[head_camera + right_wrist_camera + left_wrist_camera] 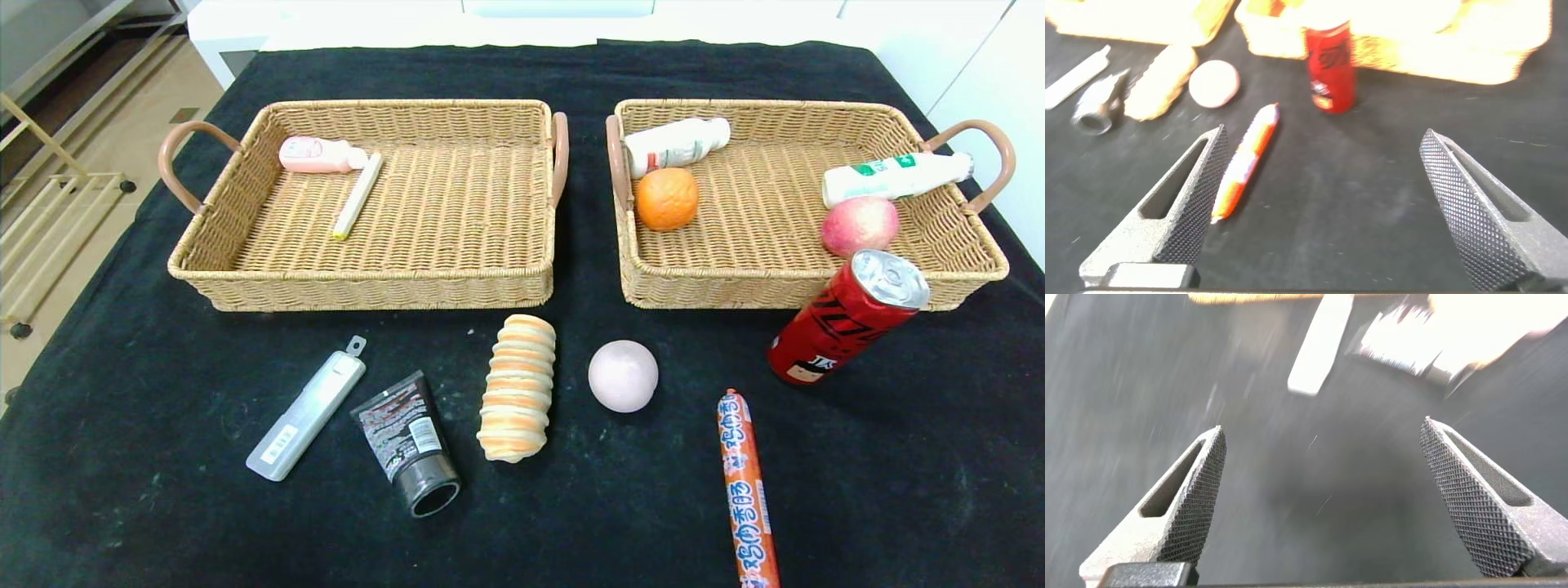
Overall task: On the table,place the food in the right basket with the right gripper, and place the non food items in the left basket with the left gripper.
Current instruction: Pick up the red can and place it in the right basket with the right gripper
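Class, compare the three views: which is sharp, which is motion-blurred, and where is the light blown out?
Head view: sharp and evenly lit. Left wrist view: streaked blur above the open left gripper. Right wrist view: baskets blown out beyond the open right gripper; red can soft.

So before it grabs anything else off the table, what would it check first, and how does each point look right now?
1. Left tool open: ok.
2. Right tool open: ok.
3. Food still on the table: not ok; sausage, can, bread roll and ball remain.
4. Non-food still on the table: not ok; knife and tube remain.
5. Room in right basket: ok.
6. Sausage lies clear of its neighbours: ok.
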Controlling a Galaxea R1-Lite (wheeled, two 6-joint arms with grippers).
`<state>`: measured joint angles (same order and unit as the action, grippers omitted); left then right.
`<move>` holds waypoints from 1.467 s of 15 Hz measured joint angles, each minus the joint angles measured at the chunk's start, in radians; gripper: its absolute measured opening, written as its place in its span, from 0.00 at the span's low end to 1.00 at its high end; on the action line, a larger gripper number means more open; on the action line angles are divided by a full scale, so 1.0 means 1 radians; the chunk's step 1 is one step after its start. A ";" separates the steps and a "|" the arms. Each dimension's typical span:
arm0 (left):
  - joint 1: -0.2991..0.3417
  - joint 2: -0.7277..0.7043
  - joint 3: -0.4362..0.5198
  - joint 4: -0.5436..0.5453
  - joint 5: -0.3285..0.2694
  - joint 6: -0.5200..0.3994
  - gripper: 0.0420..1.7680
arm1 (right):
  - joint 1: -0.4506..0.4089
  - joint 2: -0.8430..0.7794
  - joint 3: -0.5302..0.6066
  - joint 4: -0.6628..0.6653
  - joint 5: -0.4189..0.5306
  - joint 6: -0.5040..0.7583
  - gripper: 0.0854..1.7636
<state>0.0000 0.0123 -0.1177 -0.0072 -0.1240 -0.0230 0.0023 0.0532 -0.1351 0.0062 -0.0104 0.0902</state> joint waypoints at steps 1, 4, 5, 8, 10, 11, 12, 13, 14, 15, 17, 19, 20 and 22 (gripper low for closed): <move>0.000 0.033 -0.061 -0.003 -0.025 -0.030 0.97 | 0.004 0.039 -0.056 0.000 0.019 0.017 0.97; -0.029 0.172 -0.201 -0.026 -0.070 -0.053 0.97 | 0.018 0.180 -0.212 -0.002 0.086 0.015 0.97; -0.053 0.231 -0.244 -0.033 -0.100 -0.054 0.97 | 0.020 0.224 -0.254 -0.001 0.134 -0.002 0.97; -0.106 0.400 -0.345 -0.040 -0.248 -0.045 0.97 | 0.014 0.355 -0.346 0.003 0.316 -0.032 0.97; -0.146 0.492 -0.389 -0.040 -0.317 -0.032 0.97 | 0.014 0.436 -0.373 0.002 0.361 -0.041 0.97; -0.188 0.540 -0.403 -0.044 -0.327 -0.023 0.97 | 0.026 0.477 -0.381 0.001 0.371 -0.050 0.97; -0.241 0.588 -0.414 -0.054 -0.331 -0.018 0.97 | 0.050 0.513 -0.387 -0.001 0.375 -0.057 0.97; -0.287 0.631 -0.421 -0.070 -0.332 -0.016 0.97 | 0.086 0.547 -0.393 -0.004 0.372 -0.056 0.97; -0.338 0.688 -0.429 -0.095 -0.331 -0.015 0.97 | 0.133 0.583 -0.398 -0.020 0.354 -0.049 0.97; -0.377 0.743 -0.437 -0.126 -0.327 -0.014 0.97 | 0.182 0.616 -0.400 -0.040 0.320 -0.042 0.97; -0.430 0.843 -0.453 -0.183 -0.319 -0.014 0.97 | 0.269 0.687 -0.403 -0.093 0.231 -0.033 0.97; -0.464 0.921 -0.463 -0.229 -0.314 -0.016 0.97 | 0.309 0.739 -0.404 -0.109 0.213 -0.032 0.97; -0.474 0.955 -0.466 -0.244 -0.314 -0.015 0.97 | 0.320 0.759 -0.404 -0.113 0.211 -0.033 0.97; -0.494 1.015 -0.490 -0.276 -0.292 -0.013 0.97 | 0.332 0.798 -0.402 -0.173 0.211 -0.031 0.97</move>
<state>-0.4940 1.0274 -0.6079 -0.2832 -0.4160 -0.0364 0.3347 0.8509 -0.5372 -0.1664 0.2006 0.0596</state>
